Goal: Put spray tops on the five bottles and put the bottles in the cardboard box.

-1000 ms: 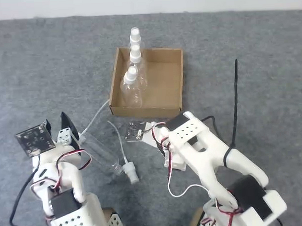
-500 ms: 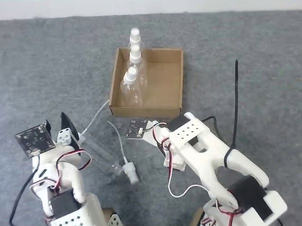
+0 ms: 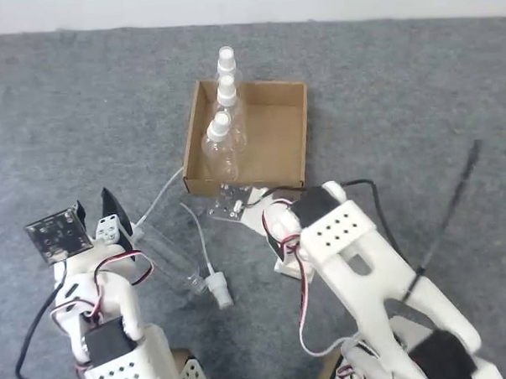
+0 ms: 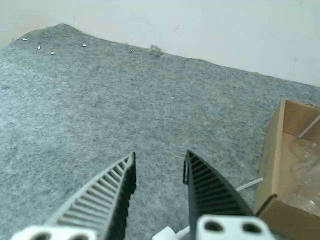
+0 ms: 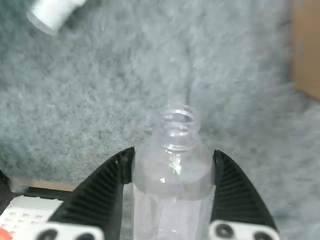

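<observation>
Three clear bottles with white spray tops [image 3: 221, 128] stand along one side of the cardboard box [image 3: 277, 167]. My right gripper [image 5: 172, 154] is shut on a clear bottle [image 5: 175, 165] whose neck is open, held above the carpet beside the box edge [image 5: 306, 50]. Another clear bottle [image 3: 168, 254] lies on the carpet with a loose spray top [image 3: 219, 289] at its neck. My left gripper [image 4: 159, 156] stands open and empty over the carpet, near the lying bottle's base [image 3: 103, 209].
A white dip tube [image 3: 161, 196] runs from the box corner toward the left arm. The right arm [image 3: 347, 236] reaches across the carpet in front of the box. A black strap [image 3: 455, 197] sticks out from it. Grey carpet lies open all round.
The right arm has risen a little, and its black strap has shifted to the right. The left arm, the lying bottle and the loose spray top have stayed put.
</observation>
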`<move>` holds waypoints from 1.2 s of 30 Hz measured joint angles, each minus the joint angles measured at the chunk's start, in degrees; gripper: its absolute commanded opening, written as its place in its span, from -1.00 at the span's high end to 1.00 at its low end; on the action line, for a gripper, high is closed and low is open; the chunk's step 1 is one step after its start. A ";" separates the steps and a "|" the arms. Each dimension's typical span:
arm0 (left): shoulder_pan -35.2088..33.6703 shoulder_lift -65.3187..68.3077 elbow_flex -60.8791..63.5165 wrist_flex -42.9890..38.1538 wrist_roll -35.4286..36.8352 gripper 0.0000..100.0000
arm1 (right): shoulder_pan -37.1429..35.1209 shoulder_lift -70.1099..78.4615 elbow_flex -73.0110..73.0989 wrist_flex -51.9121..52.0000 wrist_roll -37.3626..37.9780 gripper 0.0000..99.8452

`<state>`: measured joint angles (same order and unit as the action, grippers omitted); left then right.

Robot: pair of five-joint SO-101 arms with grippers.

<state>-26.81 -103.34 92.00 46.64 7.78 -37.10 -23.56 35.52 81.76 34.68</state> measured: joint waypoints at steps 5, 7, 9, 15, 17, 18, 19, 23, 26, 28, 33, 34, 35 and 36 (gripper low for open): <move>0.00 0.00 0.00 0.00 0.00 0.70 | 0.00 -3.96 -5.63 3.25 -0.53 0.71; 0.00 0.00 0.00 0.00 0.00 0.70 | 0.00 -5.19 -7.38 3.52 -2.37 0.71; 0.00 0.00 0.00 0.00 0.00 0.70 | -0.18 -6.07 -8.18 3.52 -4.40 0.71; 0.00 0.00 0.00 0.00 0.00 0.70 | -3.60 -6.42 -8.18 3.25 -8.18 0.71; 0.00 0.00 0.00 0.00 0.00 0.70 | -4.22 -6.42 -8.18 2.64 -10.20 0.71; 0.00 0.00 0.00 0.00 0.00 0.70 | -4.31 -6.42 -8.18 2.37 -11.34 0.71; 0.00 0.00 0.00 0.00 0.00 0.70 | -4.31 -6.42 -8.18 2.11 -12.40 0.71; 0.00 0.00 0.00 0.00 0.00 0.70 | -4.31 -6.42 -8.18 1.85 -15.74 0.71; 0.00 0.00 0.00 0.00 0.00 0.70 | -4.31 -6.68 -8.00 1.41 -16.62 0.71; 0.00 0.00 0.00 0.00 0.00 0.70 | -4.31 -8.62 -6.15 -0.18 -16.70 0.71; 0.00 0.00 0.00 0.00 0.00 0.70 | -4.04 -17.05 0.97 -2.20 -16.79 0.71; 0.00 0.00 0.00 0.00 0.00 0.70 | -3.43 -18.55 1.49 -2.55 -16.79 0.71; 0.00 0.00 0.00 0.00 0.00 0.70 | -2.64 -19.87 2.29 -2.90 -16.79 0.71; 0.00 0.00 0.00 0.00 0.00 0.70 | -1.67 -20.75 2.81 -3.43 -16.79 0.71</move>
<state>-26.81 -103.34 92.00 46.64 7.78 -38.77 -44.31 38.33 78.33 17.89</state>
